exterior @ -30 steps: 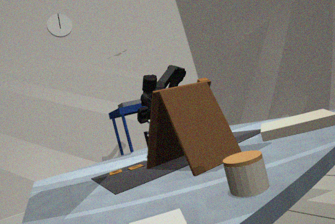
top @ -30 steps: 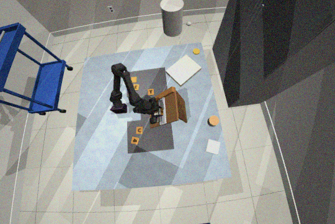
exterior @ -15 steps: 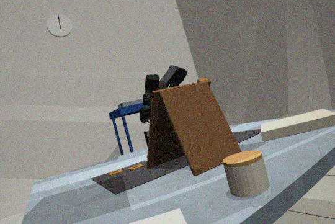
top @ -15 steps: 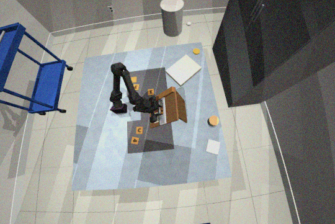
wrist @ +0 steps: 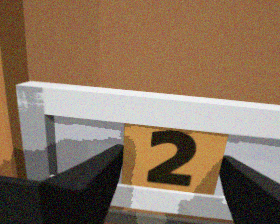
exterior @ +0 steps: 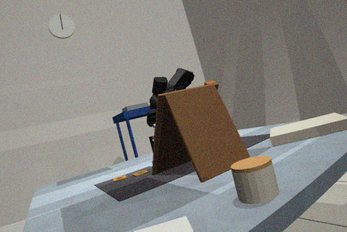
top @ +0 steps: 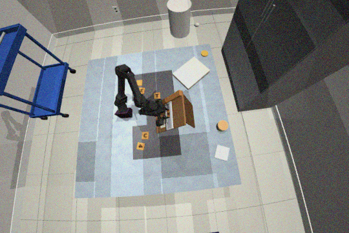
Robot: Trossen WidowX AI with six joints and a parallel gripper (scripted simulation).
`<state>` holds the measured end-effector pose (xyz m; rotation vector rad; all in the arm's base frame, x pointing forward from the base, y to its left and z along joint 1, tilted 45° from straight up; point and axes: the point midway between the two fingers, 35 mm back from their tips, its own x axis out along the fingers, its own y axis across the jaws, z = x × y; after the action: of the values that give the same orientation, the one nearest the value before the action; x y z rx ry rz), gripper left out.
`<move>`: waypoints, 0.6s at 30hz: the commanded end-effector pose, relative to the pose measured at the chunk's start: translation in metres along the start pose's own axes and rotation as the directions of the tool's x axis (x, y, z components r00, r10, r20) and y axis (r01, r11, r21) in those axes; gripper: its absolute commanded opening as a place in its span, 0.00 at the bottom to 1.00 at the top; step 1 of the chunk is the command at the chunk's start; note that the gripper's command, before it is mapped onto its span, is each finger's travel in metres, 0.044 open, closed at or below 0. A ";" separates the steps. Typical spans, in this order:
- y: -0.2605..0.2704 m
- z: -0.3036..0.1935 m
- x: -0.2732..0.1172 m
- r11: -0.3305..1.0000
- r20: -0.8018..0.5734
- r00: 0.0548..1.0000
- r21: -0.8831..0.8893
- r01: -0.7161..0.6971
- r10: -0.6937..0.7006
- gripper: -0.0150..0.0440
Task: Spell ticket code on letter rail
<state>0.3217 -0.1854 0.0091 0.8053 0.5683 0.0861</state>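
My gripper [top: 167, 113] [wrist: 171, 157] is shut on the orange 2 tile [wrist: 206, 150], its fingers at the tile's two sides. The tile stands upright in the white rail [wrist: 141, 102] on the wooden board [top: 179, 116] [exterior: 205, 132]. An end wall of the rail shows left of the tile, with a gap between. On the dark mat [top: 171, 146] [exterior: 122, 193] lie tiles T [top: 157, 95], E [top: 141, 90], C [top: 145, 135] [exterior: 141, 173] and A [top: 140, 146] [exterior: 119, 178], and one with no readable letter [top: 139, 82]. No ticket print is readable.
A cream slab [top: 191, 72] [exterior: 308, 128] lies beyond the board, near a yellow disc [top: 204, 53]. A lidded jar [top: 222, 125] [exterior: 254, 183] and a white square [top: 222, 152] lie behind the board, near the counter's edge. A wooden post [top: 179, 93] stands at one board end.
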 end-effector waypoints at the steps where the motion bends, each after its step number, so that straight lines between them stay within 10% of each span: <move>1: 0.003 -0.001 0.000 1.000 0.000 1.000 0.006 0.003 -0.003 0.25; 18: 0.013 0.000 0.000 1.000 0.000 1.000 0.006 0.003 -0.003 0.25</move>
<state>0.3234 -0.1775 0.0170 0.8063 0.5687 0.0862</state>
